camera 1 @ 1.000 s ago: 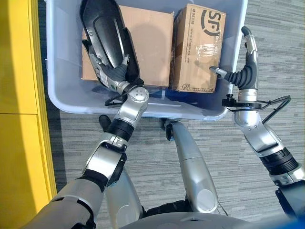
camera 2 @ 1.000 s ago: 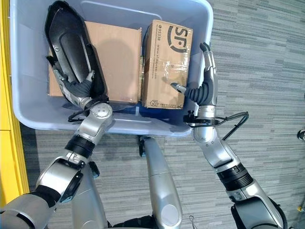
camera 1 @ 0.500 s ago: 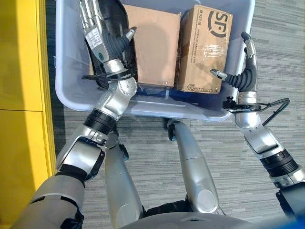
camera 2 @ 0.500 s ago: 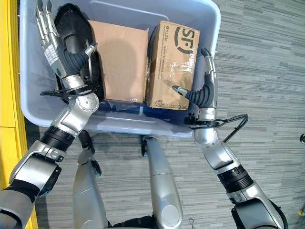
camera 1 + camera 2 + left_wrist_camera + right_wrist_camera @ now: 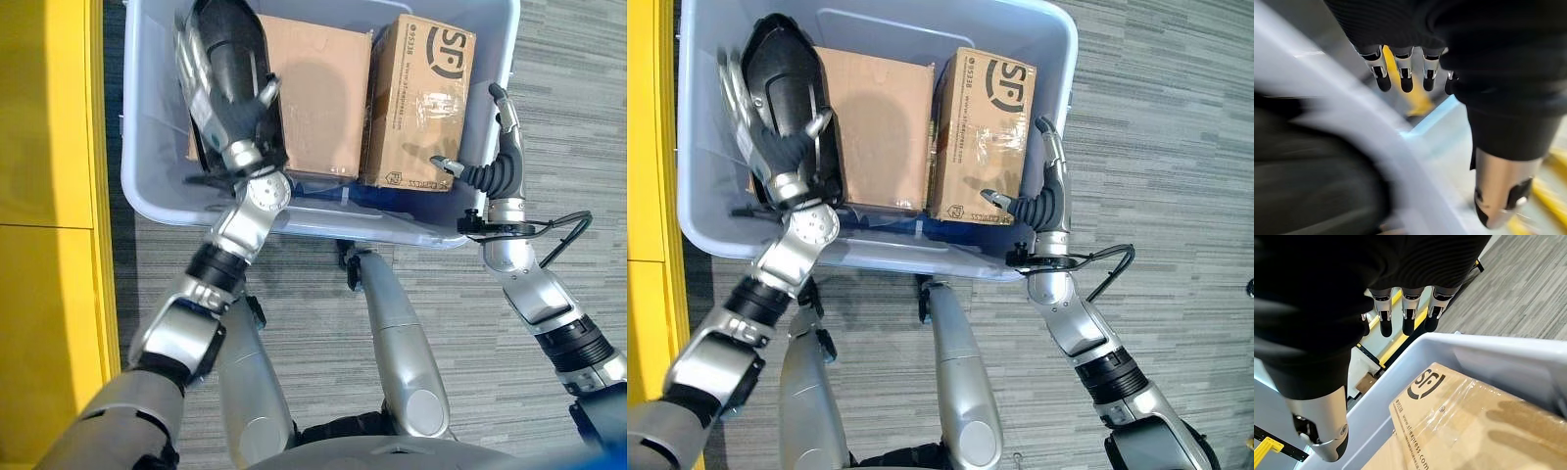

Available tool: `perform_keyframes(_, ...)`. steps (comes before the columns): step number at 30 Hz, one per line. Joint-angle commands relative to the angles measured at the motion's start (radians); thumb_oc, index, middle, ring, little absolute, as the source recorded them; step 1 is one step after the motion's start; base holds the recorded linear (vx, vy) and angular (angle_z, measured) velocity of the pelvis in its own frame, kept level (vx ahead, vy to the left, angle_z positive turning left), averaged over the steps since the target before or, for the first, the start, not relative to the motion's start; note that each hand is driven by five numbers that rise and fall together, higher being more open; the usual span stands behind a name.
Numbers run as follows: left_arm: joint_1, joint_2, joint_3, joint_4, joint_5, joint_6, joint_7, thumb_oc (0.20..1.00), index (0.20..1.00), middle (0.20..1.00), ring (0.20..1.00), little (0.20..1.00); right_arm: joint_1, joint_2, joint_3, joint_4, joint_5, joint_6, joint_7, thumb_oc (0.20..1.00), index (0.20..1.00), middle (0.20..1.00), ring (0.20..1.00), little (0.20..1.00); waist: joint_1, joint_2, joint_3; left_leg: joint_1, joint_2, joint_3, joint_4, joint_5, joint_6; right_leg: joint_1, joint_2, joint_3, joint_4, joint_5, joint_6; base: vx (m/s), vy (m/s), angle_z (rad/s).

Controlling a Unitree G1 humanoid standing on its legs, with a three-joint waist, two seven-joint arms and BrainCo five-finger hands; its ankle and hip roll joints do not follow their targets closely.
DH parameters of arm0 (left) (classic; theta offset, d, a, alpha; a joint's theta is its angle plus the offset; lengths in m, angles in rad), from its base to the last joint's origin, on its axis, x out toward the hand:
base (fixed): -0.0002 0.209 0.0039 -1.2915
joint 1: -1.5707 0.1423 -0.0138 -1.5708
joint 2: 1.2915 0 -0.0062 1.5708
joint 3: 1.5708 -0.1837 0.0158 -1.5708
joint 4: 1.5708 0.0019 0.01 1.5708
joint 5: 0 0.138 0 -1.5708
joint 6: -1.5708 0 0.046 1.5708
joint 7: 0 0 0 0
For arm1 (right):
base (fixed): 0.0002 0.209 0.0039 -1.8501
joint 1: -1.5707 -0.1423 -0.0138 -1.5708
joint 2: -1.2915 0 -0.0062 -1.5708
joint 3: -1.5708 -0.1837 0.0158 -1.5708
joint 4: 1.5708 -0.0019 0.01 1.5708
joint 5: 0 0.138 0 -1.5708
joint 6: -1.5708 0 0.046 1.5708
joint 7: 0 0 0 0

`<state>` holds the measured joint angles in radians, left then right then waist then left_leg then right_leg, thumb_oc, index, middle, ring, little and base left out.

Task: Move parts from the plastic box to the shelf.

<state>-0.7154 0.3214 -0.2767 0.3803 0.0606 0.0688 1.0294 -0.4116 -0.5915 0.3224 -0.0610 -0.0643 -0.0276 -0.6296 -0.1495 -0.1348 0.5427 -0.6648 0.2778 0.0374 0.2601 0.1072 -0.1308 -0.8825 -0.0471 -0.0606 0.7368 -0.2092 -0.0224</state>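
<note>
A pale blue plastic box (image 5: 392, 227) stands on the floor ahead of me. It holds a black moulded part (image 5: 230, 44) at its left, a flat brown carton (image 5: 313, 88) in the middle and a taller printed carton (image 5: 416, 98) at the right. My left hand (image 5: 217, 113) is raised above the black part, open. Its straight fingers (image 5: 1403, 73) point along the part's left side by the box wall, and its thumb is over the part's right. My right hand (image 5: 500, 171) hovers open over the box's right rim, with its thumb towards the printed carton (image 5: 1449, 421).
A yellow structure (image 5: 44, 196) runs along the left, close to the box. Grey striped carpet (image 5: 568, 98) lies to the right of the box and in front of it.
My left hand rose from the box's near wall to the black part's left side, fingers still open, and is now above the part. The right hand has barely moved. The view has shifted a little.
</note>
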Motion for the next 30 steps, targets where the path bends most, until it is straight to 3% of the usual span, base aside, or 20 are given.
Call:
perform_keyframes(1,-0.027,0.036,0.003,-0.034,-0.034,-0.027,-0.028,1.0,1.0,1.0,1.0,1.0,-0.019,0.024,-0.055,-0.044,-0.04,-0.013,-0.001,1.0,1.0,1.0,1.0,1.0,-0.014,-0.021,-0.023,-0.06,-0.04,0.025,0.045,-0.038,0.024,0.091,0.05,-0.027,-0.104,0.022,0.014,-0.01,-0.004,0.06)
perform_keyframes(6,0.012,0.004,0.045,-0.024,-0.069,-0.04,0.074,1.0,1.0,1.0,1.0,1.0,-0.011,0.016,-0.069,-0.041,-0.047,-0.017,0.013,1.0,1.0,1.0,1.0,1.0,-0.016,-0.013,-0.023,-0.051,-0.037,0.033,0.042,-0.037,0.024,0.096,0.047,-0.025,-0.104,0.016,0.013,0.0,0.01,0.02)
perform_keyframes(15,0.015,0.009,0.056,0.014,-0.056,-0.002,0.091,1.0,1.0,1.0,1.0,1.0,-0.017,0.011,-0.053,-0.025,-0.048,-0.014,0.002,1.0,1.0,1.0,1.0,1.0,-0.014,-0.016,-0.023,-0.045,-0.035,0.035,0.041,-0.032,0.021,0.102,0.048,-0.026,-0.107,0.016,0.009,0.0,0.001,-0.02)
perform_keyframes(18,-0.027,0.02,0.062,0.084,-0.075,0.0,0.139,1.0,1.0,1.0,1.0,1.0,-0.027,-0.001,-0.043,-0.016,-0.049,-0.014,0.011,1.0,1.0,1.0,1.0,1.0,-0.026,-0.021,-0.023,-0.04,-0.03,0.042,0.041,-0.031,0.02,0.102,0.051,-0.022,-0.105,0.013,0.005,-0.01,0.032,0.0)
perform_keyframes(30,-0.088,0.007,0.095,0.229,-0.189,-0.001,0.131,1.0,1.0,1.0,1.0,1.0,-0.044,-0.007,-0.02,-0.001,-0.04,0.014,0.029,1.0,1.0,1.0,1.0,1.0,-0.038,-0.041,-0.023,-0.029,-0.034,0.037,0.048,-0.056,0.014,0.114,0.05,-0.019,-0.097,-0.007,0.01,0.01,0.002,0.0)
